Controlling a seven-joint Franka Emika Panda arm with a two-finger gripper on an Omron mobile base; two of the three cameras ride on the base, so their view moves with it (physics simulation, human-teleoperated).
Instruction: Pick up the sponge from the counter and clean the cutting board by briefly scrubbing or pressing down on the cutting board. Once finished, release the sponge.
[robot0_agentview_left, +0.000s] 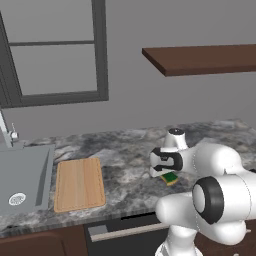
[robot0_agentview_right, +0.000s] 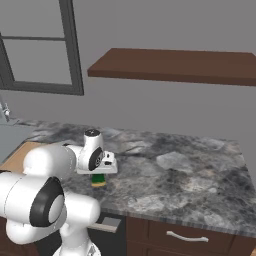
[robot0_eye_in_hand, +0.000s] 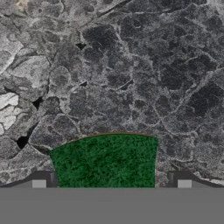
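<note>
The sponge (robot0_eye_in_hand: 105, 161), dark green on top with a yellow layer below (robot0_agentview_left: 170, 178), lies on the granite counter (robot0_agentview_left: 130, 165) to the right of the cutting board (robot0_agentview_left: 79, 184). My gripper (robot0_eye_in_hand: 111, 183) hangs straight down over the sponge, open, with one fingertip (robot0_eye_in_hand: 43, 181) on each side of it. From the right base view the sponge (robot0_agentview_right: 98, 181) peeks out under the hand (robot0_agentview_right: 101, 169), and a sliver of the board (robot0_agentview_right: 17, 156) shows behind my arm. The tan board lies flat and bare beside the sink.
A grey metal sink (robot0_agentview_left: 22, 182) with a faucet (robot0_agentview_left: 7, 132) sits left of the board. A dark brown wall shelf (robot0_agentview_right: 175, 65) hangs above the counter, and a window (robot0_agentview_left: 55, 50) is behind the sink. Open granite (robot0_agentview_right: 190, 175) stretches to the right of the sponge.
</note>
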